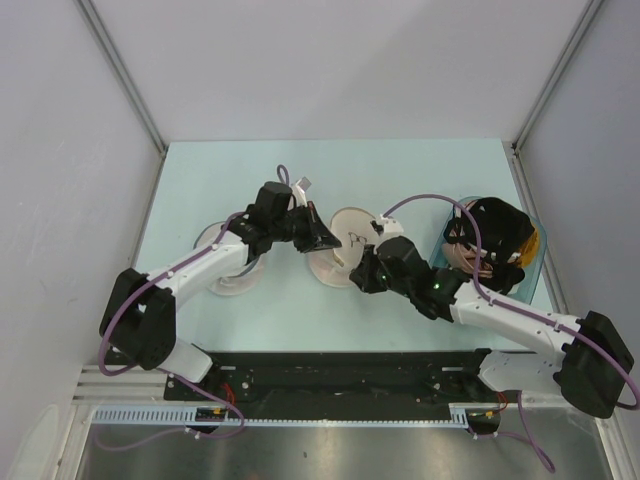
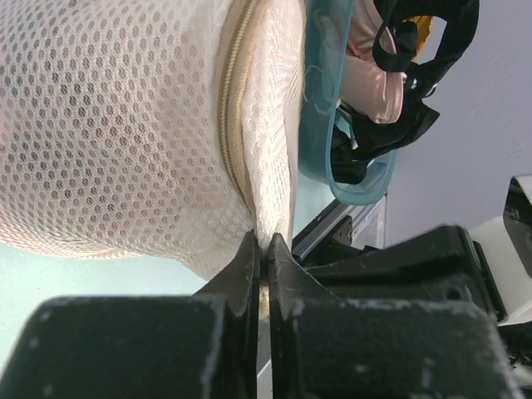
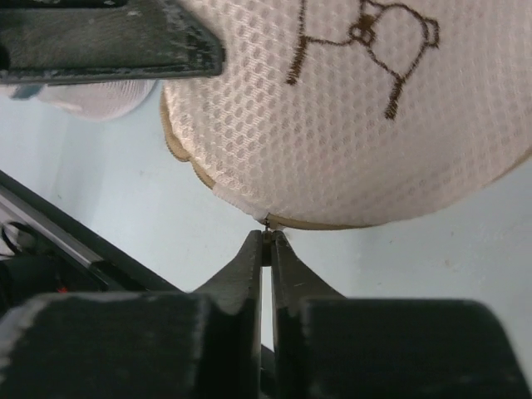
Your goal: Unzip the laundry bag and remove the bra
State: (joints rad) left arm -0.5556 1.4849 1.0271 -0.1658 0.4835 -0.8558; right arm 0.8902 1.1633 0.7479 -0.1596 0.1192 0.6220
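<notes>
Laundry bag (image 1: 345,248) sits mid-bench (image 1: 420,170), left hand (image 2: 264,245) clamped shut on its seam fabric beside the zip (image 2: 229,125), right hand (image 3: 266,241) pinched on the zip pull (image 3: 266,221) at the near rim, with the zip curving away round the edge.

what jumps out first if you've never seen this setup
The cream mesh laundry bag at the centre of the table: the left gripper pinches its rim, the right gripper meets its zip edge. To the right, a teal basket piled with black clothing.
</notes>
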